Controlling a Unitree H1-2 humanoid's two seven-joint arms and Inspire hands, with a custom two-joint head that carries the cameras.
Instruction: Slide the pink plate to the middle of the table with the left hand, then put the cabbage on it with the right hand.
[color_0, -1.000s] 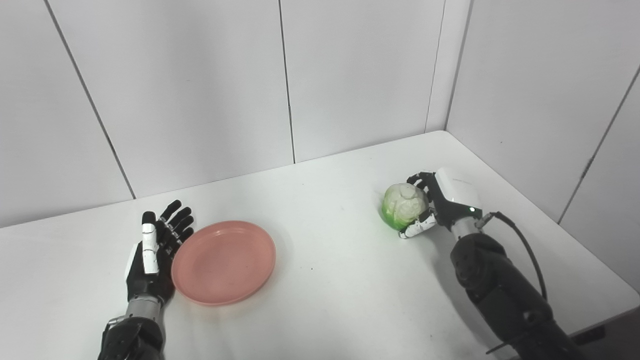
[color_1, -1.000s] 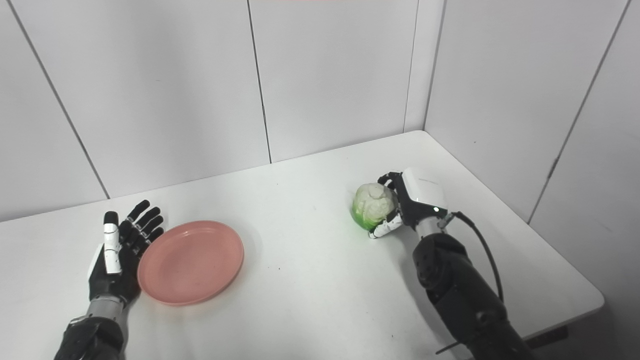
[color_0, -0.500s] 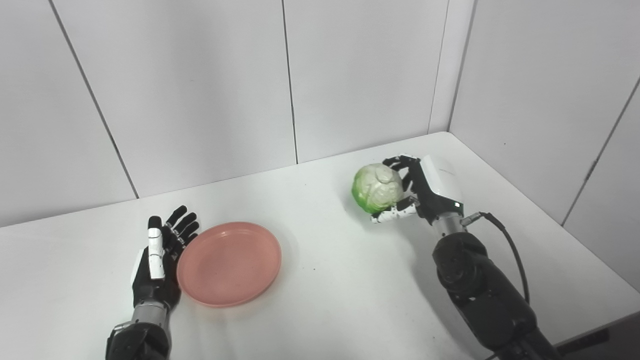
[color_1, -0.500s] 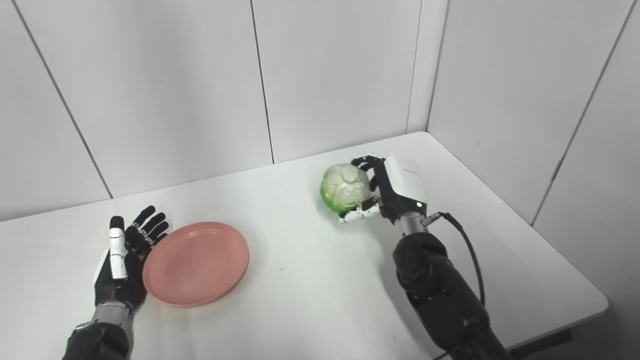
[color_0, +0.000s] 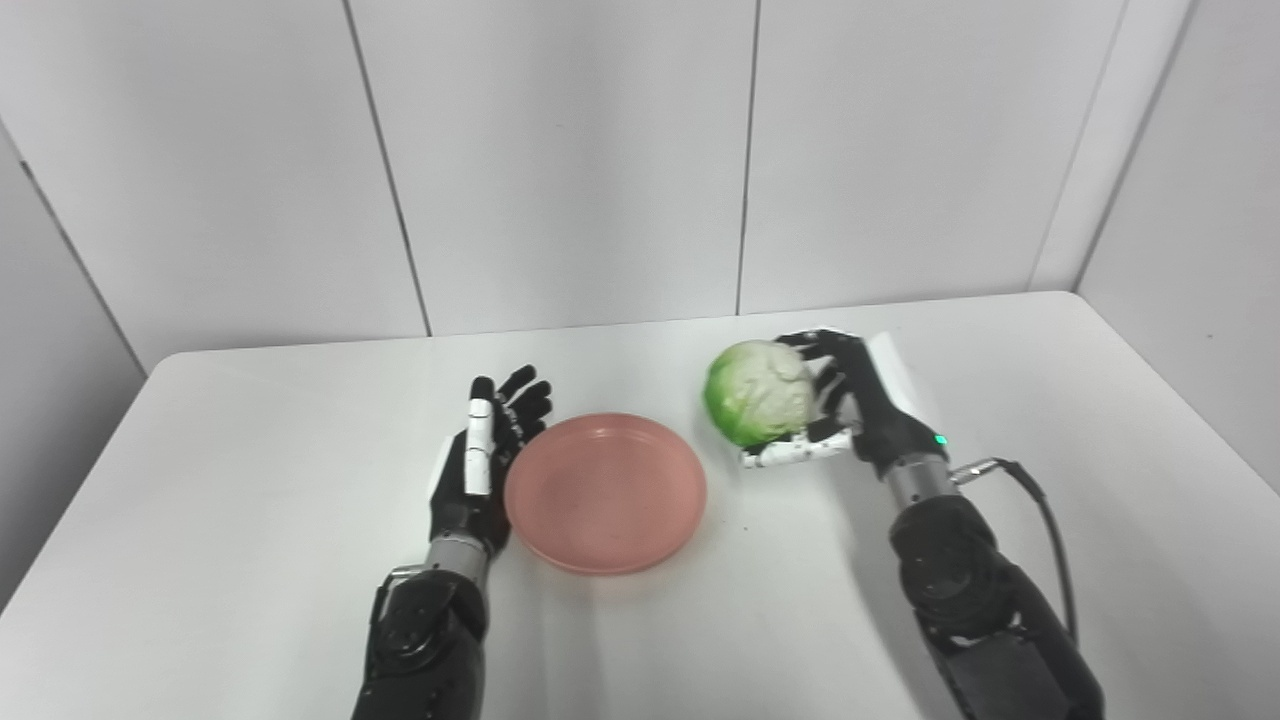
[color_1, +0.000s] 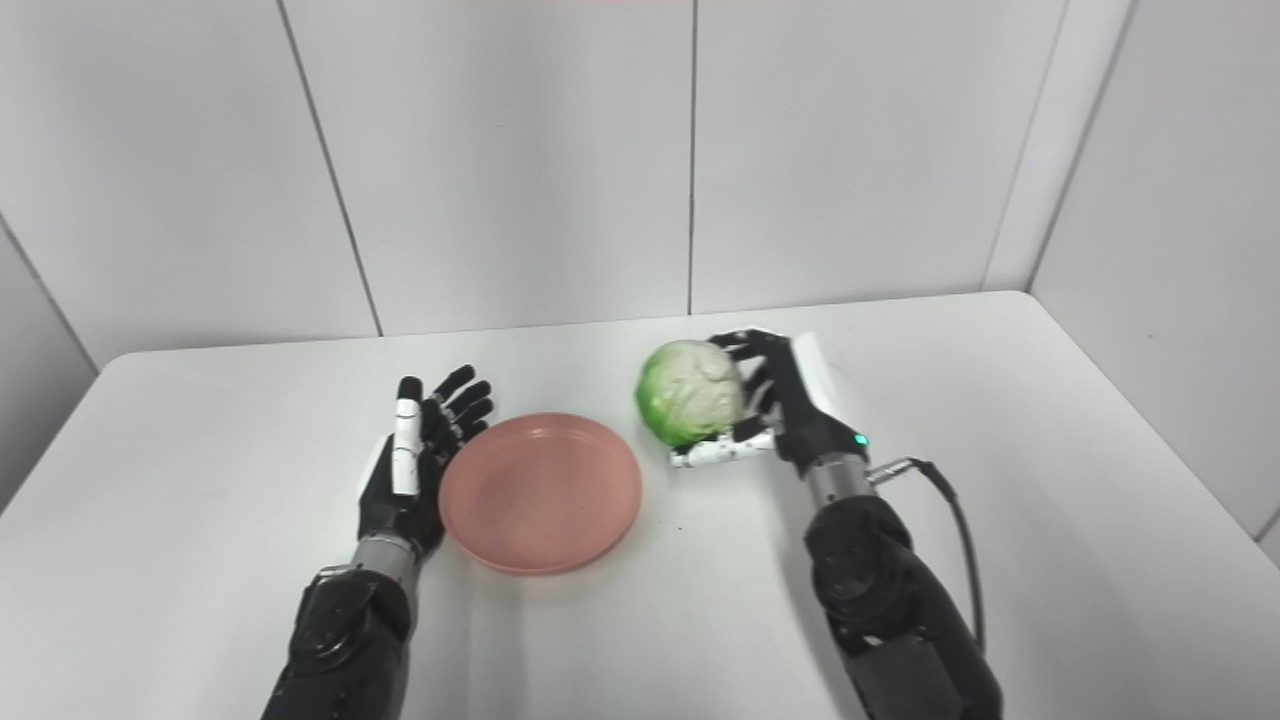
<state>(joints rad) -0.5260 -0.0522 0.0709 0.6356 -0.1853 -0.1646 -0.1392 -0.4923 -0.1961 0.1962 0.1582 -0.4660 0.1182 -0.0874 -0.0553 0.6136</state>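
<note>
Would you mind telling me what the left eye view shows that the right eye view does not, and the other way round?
Only the left eye view shows a wider strip of the side wall panel at the picture's left edge. Only the right eye view shows more of the table's right side and its near right edge. Both show the open left hand against the pink plate's left rim, and the right hand holding the cabbage beside the plate's right side, not yet over it.
</note>
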